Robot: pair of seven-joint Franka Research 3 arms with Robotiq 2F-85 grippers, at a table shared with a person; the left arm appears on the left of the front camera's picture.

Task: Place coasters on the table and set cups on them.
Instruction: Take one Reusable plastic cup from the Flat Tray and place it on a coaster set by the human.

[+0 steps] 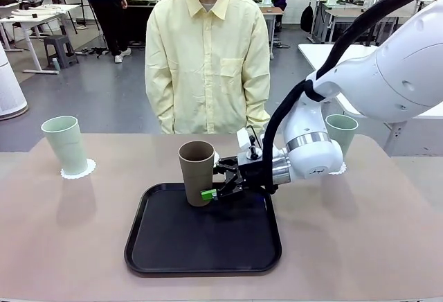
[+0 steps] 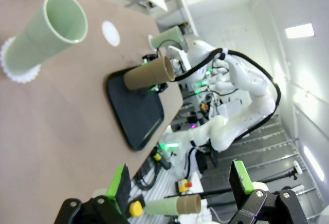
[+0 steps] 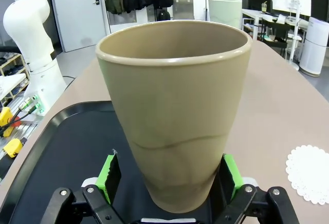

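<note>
— What do the surfaces look like from your end?
— I see a matt brown cup [image 3: 172,111], smooth, on a black tray [image 1: 208,246] with a slight plastic sheen.
— And the rest?
— Matt beige table [image 1: 346,246]; lacy paper-like coaster [image 3: 310,173]; matt mint cup [image 1: 65,144].

Right mint cup [image 1: 341,133] half hidden behind arm, its coaster [image 1: 338,170] mostly covered, brown cup [image 3: 174,113] base visible

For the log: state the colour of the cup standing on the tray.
Brown-taupe cup; right wrist view.
</note>
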